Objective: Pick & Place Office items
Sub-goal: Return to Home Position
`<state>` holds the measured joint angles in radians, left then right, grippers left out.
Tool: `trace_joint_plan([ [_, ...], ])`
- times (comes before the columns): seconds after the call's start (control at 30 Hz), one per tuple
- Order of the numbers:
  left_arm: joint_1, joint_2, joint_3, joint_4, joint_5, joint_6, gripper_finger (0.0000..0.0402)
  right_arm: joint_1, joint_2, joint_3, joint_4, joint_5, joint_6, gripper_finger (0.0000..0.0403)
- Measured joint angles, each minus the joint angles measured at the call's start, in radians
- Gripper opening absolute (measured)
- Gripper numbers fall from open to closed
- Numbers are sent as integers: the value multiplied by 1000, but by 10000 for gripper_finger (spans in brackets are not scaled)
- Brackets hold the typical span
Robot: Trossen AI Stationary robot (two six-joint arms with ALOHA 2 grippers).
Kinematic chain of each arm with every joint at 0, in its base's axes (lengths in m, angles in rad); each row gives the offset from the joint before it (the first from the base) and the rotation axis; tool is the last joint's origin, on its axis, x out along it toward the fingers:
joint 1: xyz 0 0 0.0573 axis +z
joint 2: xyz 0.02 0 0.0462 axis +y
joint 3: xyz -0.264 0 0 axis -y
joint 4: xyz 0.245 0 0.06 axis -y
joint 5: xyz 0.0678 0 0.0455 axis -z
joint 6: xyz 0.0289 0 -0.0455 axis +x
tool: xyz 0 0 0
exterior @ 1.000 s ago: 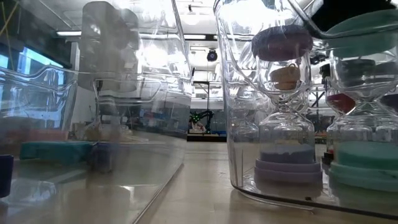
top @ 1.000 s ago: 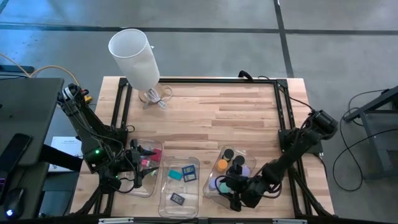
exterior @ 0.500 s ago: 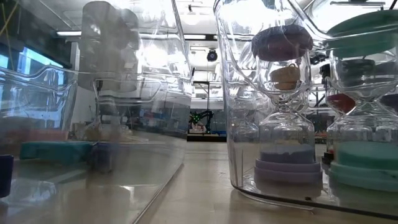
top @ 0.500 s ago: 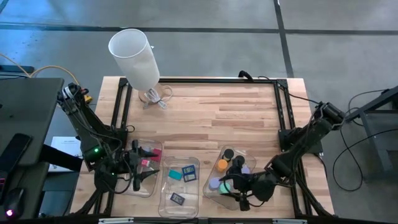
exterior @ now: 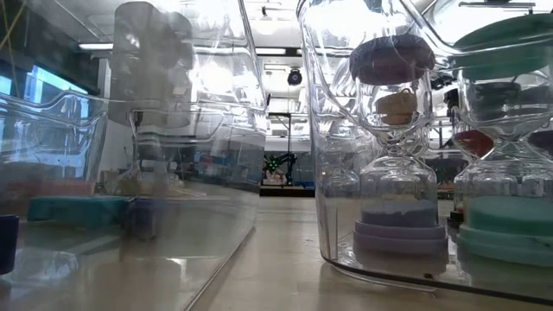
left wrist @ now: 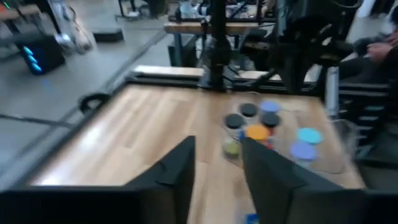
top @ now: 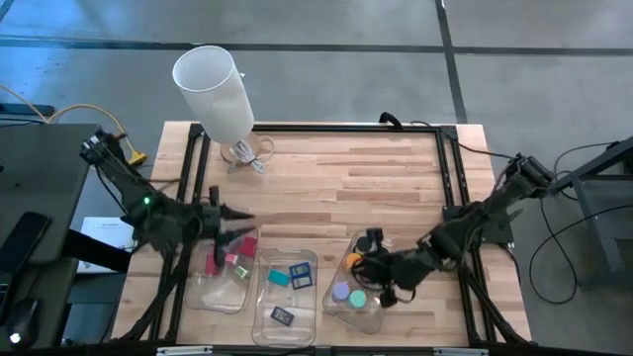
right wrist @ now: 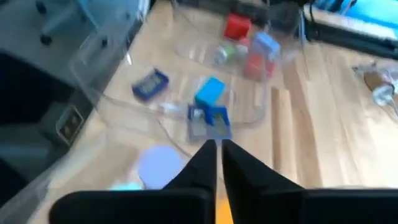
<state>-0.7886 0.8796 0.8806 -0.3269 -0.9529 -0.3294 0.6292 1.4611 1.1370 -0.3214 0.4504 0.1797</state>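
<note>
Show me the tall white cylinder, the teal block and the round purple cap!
tall white cylinder (top: 224, 104): high view, its side wall.
teal block (top: 278, 279): high view, its top face.
round purple cap (top: 340, 293): high view, its top.

Red and pink plastic pieces (top: 230, 260) lie in the left clear tray (top: 212, 298). Teal and blue blocks (top: 278, 279) sit in the middle one, round coloured caps (top: 353, 263) in the right.

From the high view we look straight down on the whole surface (top: 336, 178), both arms, and the left tray (top: 213, 294), middle tray (top: 297, 309) and right tray (top: 368, 307). Our low view sits at surface height, close against the right tray, looking level through it into the room. Our left wrist view faces across the surface toward that tray's round caps (left wrist: 256, 132). Our right wrist view looks over the middle tray toward the left one. All 4 share the trays.
</note>
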Motion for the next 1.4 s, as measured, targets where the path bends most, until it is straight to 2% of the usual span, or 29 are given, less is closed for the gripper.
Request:
trace_joint_plan([
  [0.13,85,-73,0,-24,40,142,63,-61,-87,-1,-117,-82,-39,6],
  [0.27,155,-146,0,-118,41,184,8,-119,-215,-46,-172,-196,-78,3],
  [0.37,208,-214,0,-196,69,169,3,-161,-342,-136,-144,-263,-111,3],
  [0.5,274,-323,0,-241,211,167,1,-225,-544,-328,11,-279,-162,4],
  [0.57,303,-378,-1,-241,240,175,1,-269,-644,-420,94,-316,-183,3],
  [0.73,344,-516,-49,-241,244,202,0,-388,-885,-618,228,-451,-215,4],
  [0.93,354,-673,-175,-191,244,186,0,-544,-1151,-773,274,-510,-215,4],
  [1.17,354,-780,-376,-70,245,202,0,-650,-1274,-934,374,-607,-184,4],
  [1.4,354,-815,-445,-47,247,196,0,-698,-1276,-1087,516,-643,-184,4],
])
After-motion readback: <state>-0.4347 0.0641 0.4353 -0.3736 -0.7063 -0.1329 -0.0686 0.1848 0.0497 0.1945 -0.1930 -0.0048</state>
